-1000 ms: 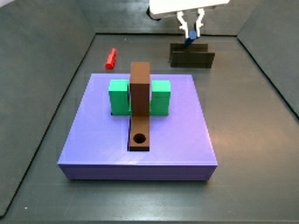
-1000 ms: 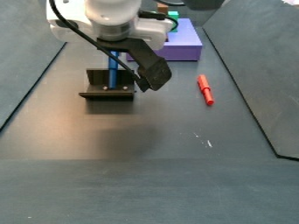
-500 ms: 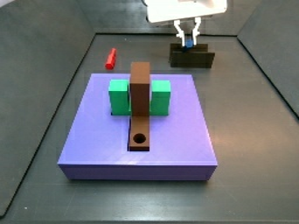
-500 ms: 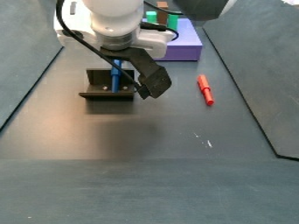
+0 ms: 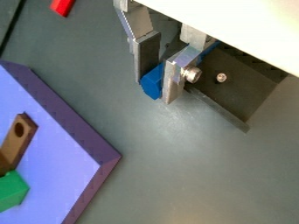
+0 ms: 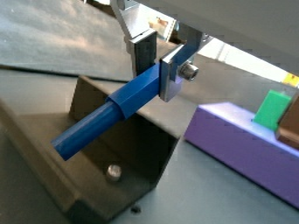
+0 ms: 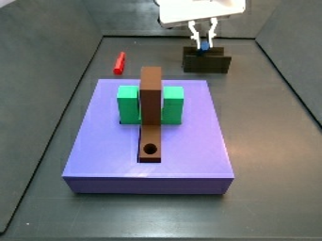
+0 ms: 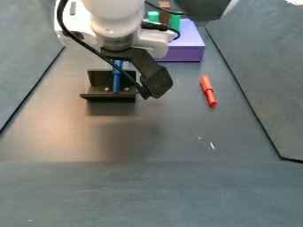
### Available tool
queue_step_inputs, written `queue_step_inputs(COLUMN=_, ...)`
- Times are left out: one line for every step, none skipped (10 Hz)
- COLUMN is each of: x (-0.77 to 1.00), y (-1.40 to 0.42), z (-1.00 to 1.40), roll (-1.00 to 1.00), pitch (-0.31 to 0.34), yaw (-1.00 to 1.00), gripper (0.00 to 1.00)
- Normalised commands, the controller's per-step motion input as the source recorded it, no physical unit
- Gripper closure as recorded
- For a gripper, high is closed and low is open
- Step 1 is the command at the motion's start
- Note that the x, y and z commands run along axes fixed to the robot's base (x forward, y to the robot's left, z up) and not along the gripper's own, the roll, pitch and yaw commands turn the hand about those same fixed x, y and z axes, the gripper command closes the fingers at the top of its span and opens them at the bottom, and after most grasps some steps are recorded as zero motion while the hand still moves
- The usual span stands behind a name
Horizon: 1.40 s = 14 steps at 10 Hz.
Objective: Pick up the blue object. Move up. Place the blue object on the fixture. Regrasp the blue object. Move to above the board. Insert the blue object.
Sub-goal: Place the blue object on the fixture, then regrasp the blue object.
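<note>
Pinching the blue object over the fixture, my gripper sits beyond the board; red peg lies well apart.

Claw largely hidden behind wrist housing; board mostly blocked; blue object visible.

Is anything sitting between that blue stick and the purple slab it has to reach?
Nothing visible does. The gripper holds the blue object at the fixture, beyond the board's far edge, and the floor between is bare. The red peg lies off to one side.
</note>
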Motion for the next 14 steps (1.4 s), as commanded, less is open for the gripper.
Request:
queue_step_inputs(x=0.00, y=0.05, z=-0.09, roll=-0.19, pitch=-0.074, yaw=0.00, gripper=1.00)
queue_step_inputs(x=0.00, y=0.07, z=-0.17, roll=-0.18, pitch=-0.089, yaw=0.00, gripper=1.00)
queue_step_inputs(x=0.00, y=0.05, z=-0.24, roll=-0.15, pitch=-0.094, yaw=0.00, gripper=1.00)
queue_step_inputs(x=0.00, y=0.03, z=-0.13, roll=-0.03, pitch=-0.031, yaw=0.00, gripper=1.00)
queue_step_inputs(x=0.00, y=0.00, z=-0.04, roll=0.05, pitch=0.000, yaw=-0.01, gripper=1.00)
queue_step_inputs(x=0.00, y=0.00, z=0.00, roll=0.00, pitch=0.000, yaw=0.00, gripper=1.00)
queue_step_inputs(x=0.00, y=0.00, z=0.00, roll=0.00, pitch=0.000, yaw=0.00, gripper=0.00)
queue_step_inputs(x=0.00, y=-0.13, z=0.32, roll=1.00, pitch=0.066, yaw=0.11, gripper=0.00)
queue_step_inputs(x=-0.04, y=-0.15, z=0.32, roll=1.00, pitch=0.000, yaw=0.08, gripper=0.00)
queue_step_inputs(x=0.00, y=-0.29, z=0.24, roll=1.00, pitch=-0.117, yaw=0.14, gripper=0.00)
queue_step_inputs(x=0.00, y=-0.26, z=0.23, roll=1.00, pitch=-0.120, yaw=0.19, gripper=0.00)
queue_step_inputs(x=-0.04, y=-0.19, z=0.07, roll=1.00, pitch=0.000, yaw=0.19, gripper=0.00)
queue_step_inputs(x=-0.10, y=-0.15, z=0.01, roll=1.00, pitch=0.023, yaw=0.19, gripper=0.00)
queue_step_inputs(x=-0.13, y=-0.15, z=0.01, roll=1.00, pitch=0.020, yaw=0.16, gripper=0.00)
